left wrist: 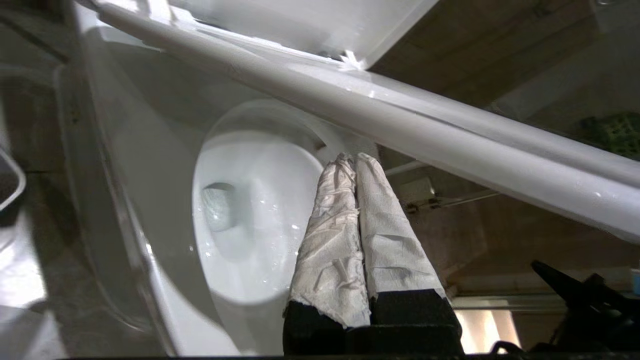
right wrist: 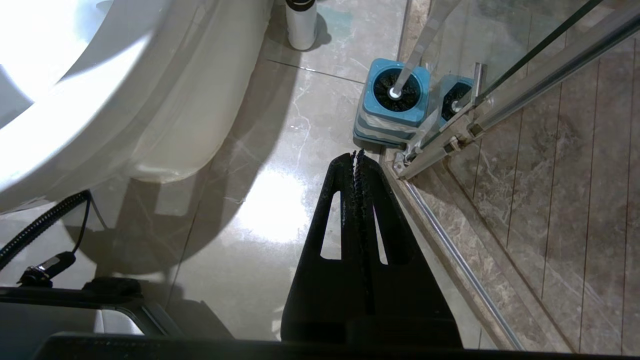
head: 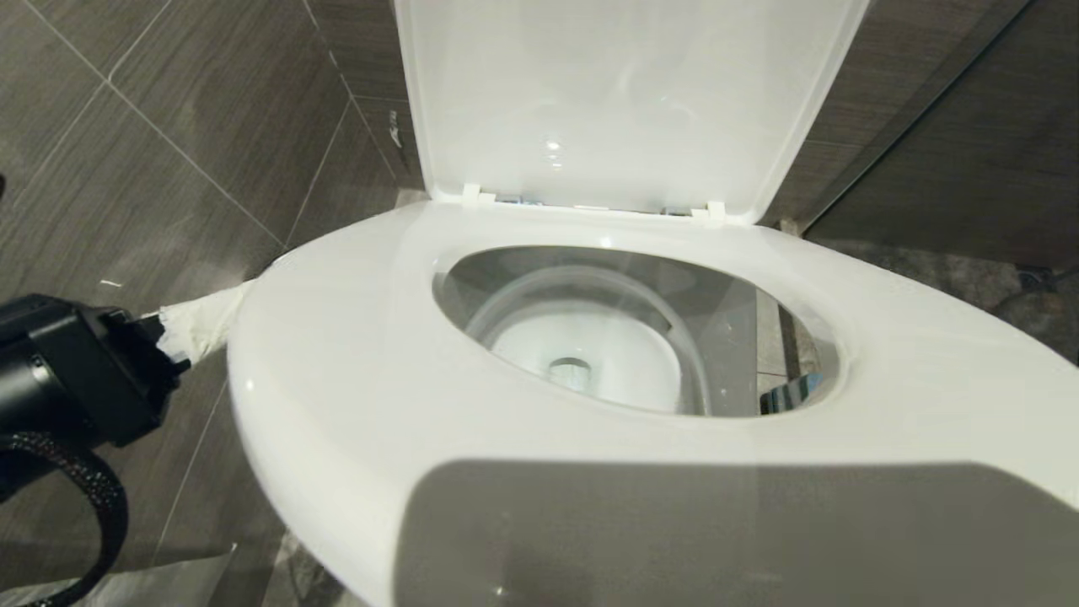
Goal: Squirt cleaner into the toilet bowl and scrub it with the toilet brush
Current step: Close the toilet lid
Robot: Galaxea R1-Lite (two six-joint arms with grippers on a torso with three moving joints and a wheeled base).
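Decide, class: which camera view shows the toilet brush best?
The right wrist view: the toilet brush stands in its blue holder on the floor, black bristles and handle visible, beyond the shut right gripper. The head view shows only part of the holder, the left wrist view none of it.

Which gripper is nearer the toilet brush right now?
Right. The right gripper, shut, hangs just short of the toilet brush standing in its holder; the left gripper, shut, is at the toilet bowl's far side.

Left hand [left wrist: 356, 162] closed, paper-wrapped, empty, under seat, beside toilet bowl [left wrist: 255, 215].
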